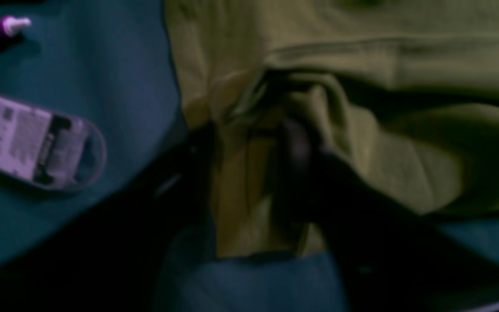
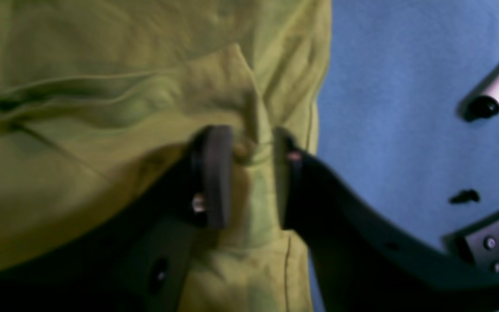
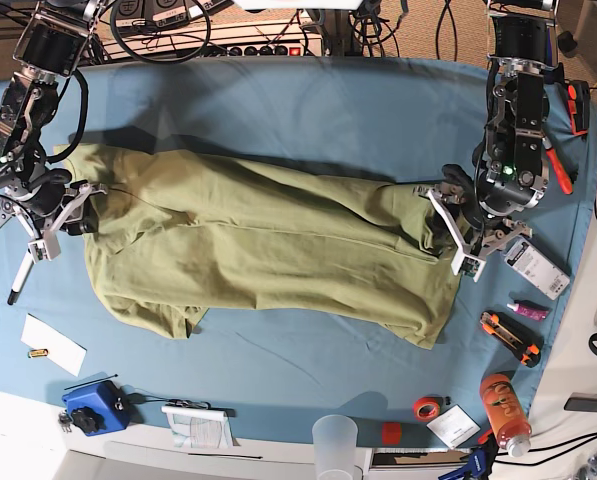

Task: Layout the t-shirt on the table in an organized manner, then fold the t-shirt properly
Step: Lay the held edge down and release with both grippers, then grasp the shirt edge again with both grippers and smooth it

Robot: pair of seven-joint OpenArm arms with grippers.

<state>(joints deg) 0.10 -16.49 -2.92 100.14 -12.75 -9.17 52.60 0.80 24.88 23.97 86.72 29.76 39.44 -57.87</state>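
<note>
The olive-green t-shirt (image 3: 268,245) lies stretched lengthwise across the teal-blue table (image 3: 308,110), creased and partly doubled over. My left gripper (image 3: 460,238) is at the shirt's right end. In the left wrist view its dark fingers (image 1: 297,147) are open over a bunched edge of the shirt (image 1: 362,56), though the picture is blurred. My right gripper (image 3: 66,222) is at the shirt's left end. In the right wrist view the gripper (image 2: 251,167) is open over a ridge of the shirt (image 2: 102,65).
To the right of the shirt lie a white labelled box (image 3: 536,268), a purple tube (image 3: 526,310), an orange cutter (image 3: 508,337) and an orange bottle (image 3: 503,410). A clear cup (image 3: 335,445) stands at the front edge. A pen (image 3: 20,278) and a paper slip (image 3: 53,345) lie at the left.
</note>
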